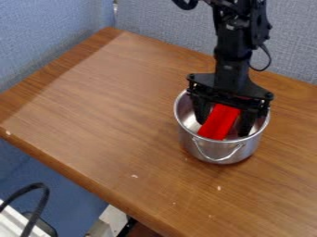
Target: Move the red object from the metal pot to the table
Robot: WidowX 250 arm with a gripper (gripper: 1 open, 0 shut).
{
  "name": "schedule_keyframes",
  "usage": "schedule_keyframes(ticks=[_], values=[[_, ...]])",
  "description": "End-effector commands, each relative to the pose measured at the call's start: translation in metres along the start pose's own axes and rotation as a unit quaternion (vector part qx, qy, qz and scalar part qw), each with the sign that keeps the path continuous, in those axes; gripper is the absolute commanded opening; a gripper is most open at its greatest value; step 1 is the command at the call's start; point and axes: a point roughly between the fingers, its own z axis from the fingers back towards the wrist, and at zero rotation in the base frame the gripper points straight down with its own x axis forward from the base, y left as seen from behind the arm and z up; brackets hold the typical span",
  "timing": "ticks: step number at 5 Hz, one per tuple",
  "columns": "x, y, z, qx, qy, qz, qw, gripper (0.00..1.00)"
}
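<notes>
A black cable (pixel 28 208) loops in the lower left corner, nearer the camera than the metal pot (pixel 224 132) and below the worktop's (pixel 87 102) rounded front edge. The brown wood-grain worktop runs on from there, bare on the whole stretch left of the pot, with a few pale specks on the grain between the pot and the near edge.

The pot stands on the worktop toward its right side, upright, shiny, with a small wire loop handle on the side facing the camera. The red object (pixel 221 122) lies inside the pot, leaning from the pot's floor up toward its far wall, its upper end close to rim height.

The pincer (pixel 228 100) points straight down over the pot, its dark fingers spread wide, one on either side of the red object and dipping inside the rim. Whether a finger touches the block cannot be told. The black arm rises from the pot toward the top edge, and behind the pot stands a blue-grey fabric wall (pixel 148 18).
</notes>
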Motion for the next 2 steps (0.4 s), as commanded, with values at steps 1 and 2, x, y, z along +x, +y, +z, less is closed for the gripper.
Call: schedule_keyframes(ticks=[1,2], values=[[0.0009,-0.0037,0.0008,0.002,-0.008,-0.010,0.9999,1.00],[0.0008,-0.0037,-0.0050,0.007,-0.005,-0.012,0.9999,1.00]])
